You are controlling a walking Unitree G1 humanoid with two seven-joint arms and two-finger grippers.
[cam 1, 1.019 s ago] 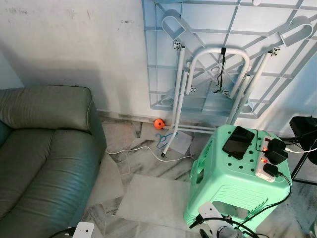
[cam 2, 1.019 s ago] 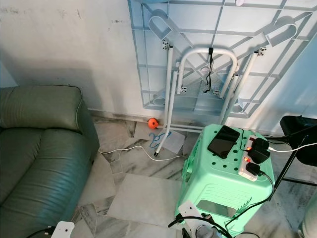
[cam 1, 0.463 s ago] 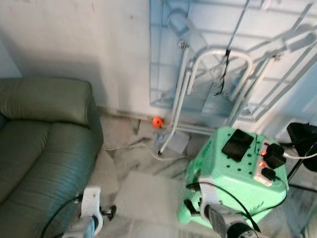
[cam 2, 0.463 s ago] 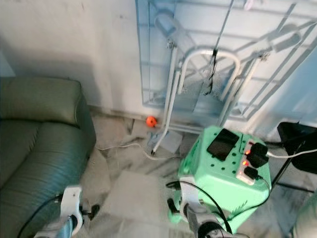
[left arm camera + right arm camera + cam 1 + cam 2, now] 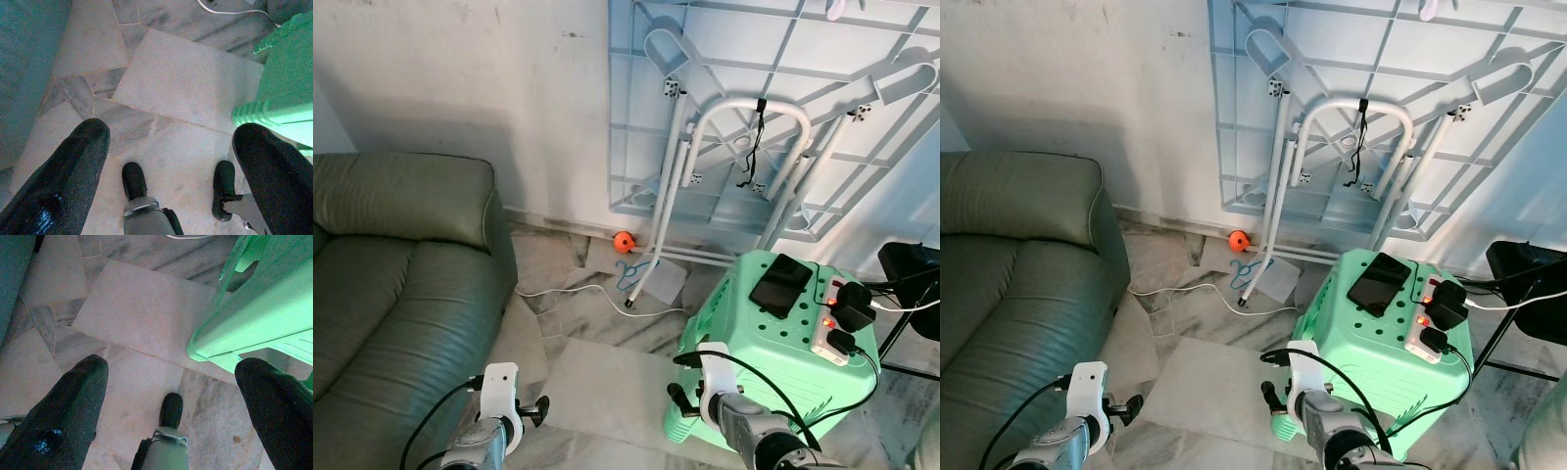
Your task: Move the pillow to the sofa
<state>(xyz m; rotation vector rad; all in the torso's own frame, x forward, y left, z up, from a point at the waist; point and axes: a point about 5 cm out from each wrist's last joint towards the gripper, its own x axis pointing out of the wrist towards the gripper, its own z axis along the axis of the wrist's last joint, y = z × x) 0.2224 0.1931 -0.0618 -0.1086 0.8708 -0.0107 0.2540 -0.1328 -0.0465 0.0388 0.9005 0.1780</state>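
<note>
Left tool [image 5: 168, 147] spread over floor [image 5: 186, 88], sofa [image 5: 391, 284] beside

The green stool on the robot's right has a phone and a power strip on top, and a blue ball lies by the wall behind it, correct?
Not quite: the ball by the wall is orange, not blue, as the left eye view shows. The rest holds: the green stool stands on the robot's right with a phone and a power strip on top.
</note>
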